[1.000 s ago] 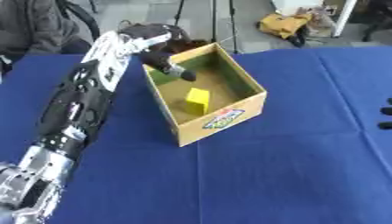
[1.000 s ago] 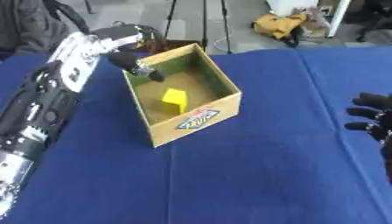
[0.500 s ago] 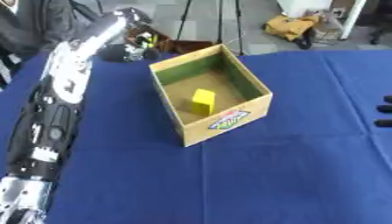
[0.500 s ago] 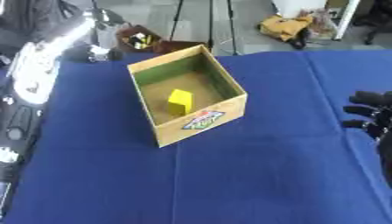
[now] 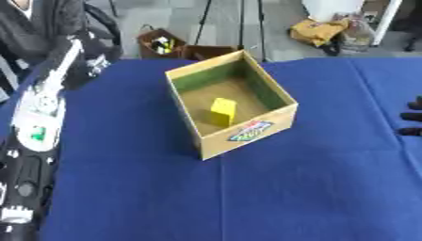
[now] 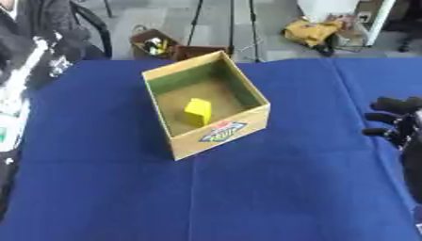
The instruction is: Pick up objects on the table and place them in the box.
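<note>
An open cardboard box point(image 5: 247, 134) with green inner walls stands on the blue table, turned at an angle. A yellow block point(image 5: 223, 111) stands inside it on the brown floor. My left arm runs up the left edge of the view; its dark hand point(image 5: 85, 67) is at the far left corner of the table, well apart from the box, blurred against dark clothing. My right hand point(image 6: 396, 122) shows at the right edge, held open above the cloth with nothing in it, far from the box.
The blue cloth point(image 5: 247, 197) covers the table, with a fold line down its middle. Beyond the far edge are a brown bag with bottles point(image 5: 161, 42), tripod legs point(image 5: 241, 23) and a yellow bag point(image 5: 317, 30) on the floor.
My left hand has pulled back from over the box's far left corner to the table's far left corner. The yellow block stays in the box. The right hand is still.
</note>
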